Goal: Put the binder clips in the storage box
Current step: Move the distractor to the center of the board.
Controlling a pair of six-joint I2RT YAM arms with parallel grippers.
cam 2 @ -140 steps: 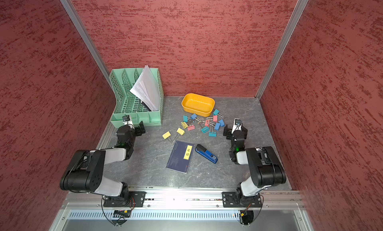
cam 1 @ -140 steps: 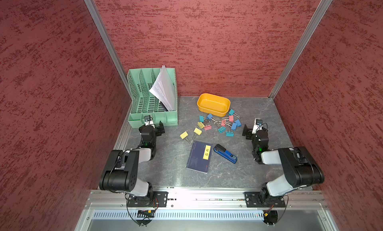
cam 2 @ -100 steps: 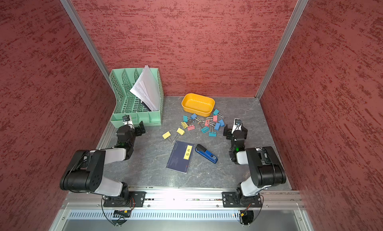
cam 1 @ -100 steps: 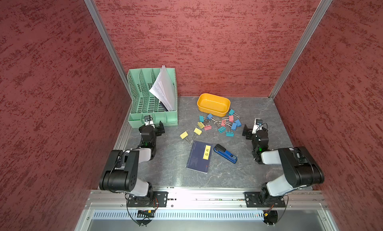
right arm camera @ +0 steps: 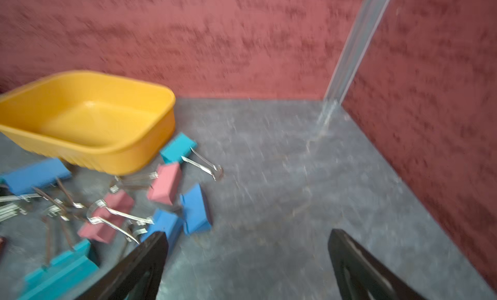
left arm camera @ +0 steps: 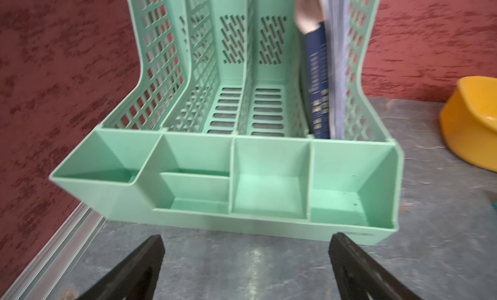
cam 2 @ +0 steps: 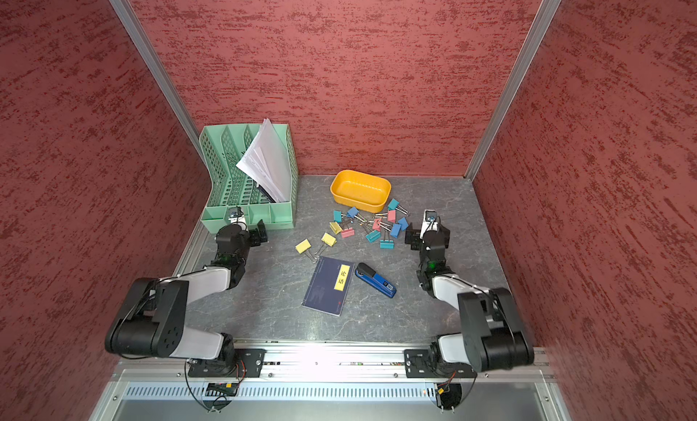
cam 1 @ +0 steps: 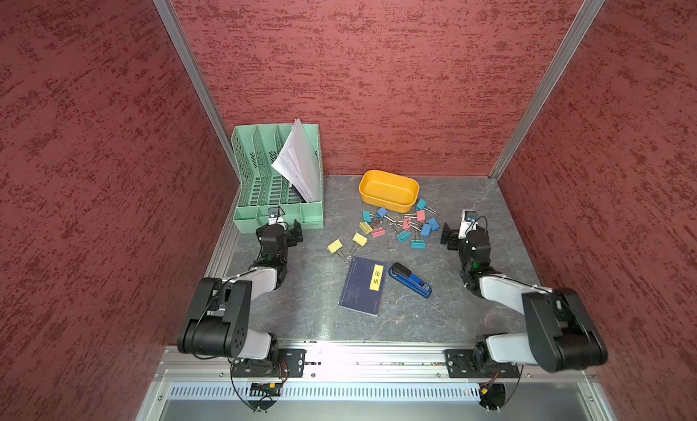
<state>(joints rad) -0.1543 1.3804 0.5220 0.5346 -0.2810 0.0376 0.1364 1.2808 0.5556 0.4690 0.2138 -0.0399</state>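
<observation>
Several binder clips (cam 1: 400,225) in pink, blue, teal and yellow lie in a loose heap just in front of the yellow-orange storage box (cam 1: 388,202), which has nothing in it. Two yellow clips (cam 1: 335,246) lie apart to the left of the heap. My right gripper (cam 1: 465,231) is open and low over the table, just right of the heap. In the right wrist view its fingers (right arm camera: 150,258) stand beside a blue clip (right arm camera: 196,210), with bare table between them. My left gripper (cam 1: 280,229) is open in front of the green organizer, holding nothing.
A mint green file organizer (cam 1: 279,215) with papers stands at the back left, close ahead of my left gripper (left arm camera: 246,247). A dark blue book (cam 1: 356,290) and a blue-and-black stapler (cam 1: 410,280) lie mid-table. Red walls close in on three sides.
</observation>
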